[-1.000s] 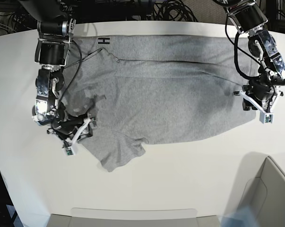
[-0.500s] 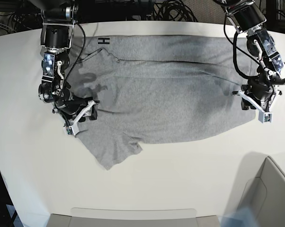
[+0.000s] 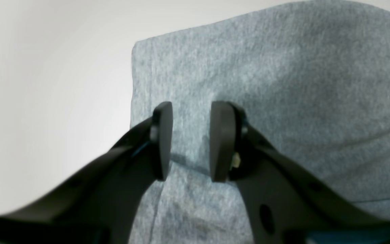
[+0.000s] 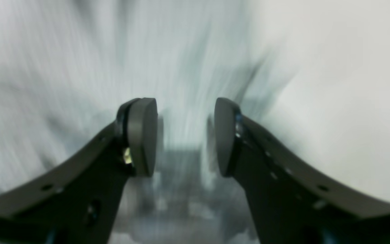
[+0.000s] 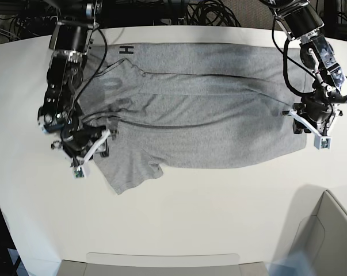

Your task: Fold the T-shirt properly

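Across the far half of the white table (image 5: 179, 224) the T-shirt (image 5: 208, 115) lies spread out, its long upper edge running close along the table's far edge and a small black block letter showing near the far left corner of the cloth. A long crease runs across the grey fabric from the collar end toward the right, and one sleeve flap juts toward the near side at the left end, its corner pointing to the table's front edge. The cloth around that sleeve is bunched into a few soft ridges.

The left gripper (image 3: 191, 140) stands over the hem corner of the shirt at the table's right edge. Its two black pads are set a narrow way apart, with grey fabric showing between them but nothing held in the gap. Bare table lies just beside the hem on the outer side.

The right gripper (image 4: 185, 137) is at the left end of the shirt, beside the sleeve, well above the cloth. Its pads are about half open, with nothing between them. The wrist picture there is streaked with blur, showing only pale grey fabric on one side and white table on the other.

A cardboard box (image 5: 328, 236) sits at the table's near right corner.
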Motion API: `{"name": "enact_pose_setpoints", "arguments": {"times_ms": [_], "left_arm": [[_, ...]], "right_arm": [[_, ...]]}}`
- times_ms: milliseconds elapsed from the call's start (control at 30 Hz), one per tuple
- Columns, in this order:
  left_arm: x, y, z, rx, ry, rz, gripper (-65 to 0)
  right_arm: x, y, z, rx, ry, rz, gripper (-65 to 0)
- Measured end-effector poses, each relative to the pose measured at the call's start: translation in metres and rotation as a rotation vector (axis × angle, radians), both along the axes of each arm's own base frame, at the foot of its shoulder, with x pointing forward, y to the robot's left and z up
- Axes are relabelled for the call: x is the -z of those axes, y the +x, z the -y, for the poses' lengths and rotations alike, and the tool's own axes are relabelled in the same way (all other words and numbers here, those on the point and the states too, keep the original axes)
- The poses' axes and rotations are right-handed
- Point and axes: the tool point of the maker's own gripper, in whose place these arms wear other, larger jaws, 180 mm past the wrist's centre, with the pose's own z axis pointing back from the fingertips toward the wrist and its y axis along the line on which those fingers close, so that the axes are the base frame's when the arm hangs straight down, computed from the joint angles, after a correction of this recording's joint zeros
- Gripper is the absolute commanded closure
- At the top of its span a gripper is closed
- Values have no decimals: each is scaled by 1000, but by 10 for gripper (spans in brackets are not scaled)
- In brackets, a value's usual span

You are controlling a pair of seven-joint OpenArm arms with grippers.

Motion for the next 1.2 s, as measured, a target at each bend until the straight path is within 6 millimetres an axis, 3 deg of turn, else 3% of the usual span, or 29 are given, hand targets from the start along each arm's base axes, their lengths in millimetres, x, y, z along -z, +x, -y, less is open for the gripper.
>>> {"name": "enact_pose_setpoints", "arguments": {"times_ms": [100,167,267,367,433,567,967,1200], "left_arm": [[-1,1,0,1,0,4,-195],[0,0,0,-1,1,2,-195],[-1,1,0,1,0,4,-195],[0,0,0,0,0,2,-195],[-1,1,0,0,0,4,-195],[0,1,0,0,-1,4,-195],[0,1,0,0,-1,4,-195],[0,1,0,0,-1,4,-195]], "right_arm": [[-27,48,10,7,13,53,-280],[-16,68,28,39,12,-17,-280],[8,80,54,81,17,-124,-280],[16,98,63,118,80,-95,-280],[32,99,60,108,82,-120,-280],[69,81,40,39,85,-186,-280],[80,93,30,81,204,-99,-280],[82,98,-9,50,278,-90,-277]]}}
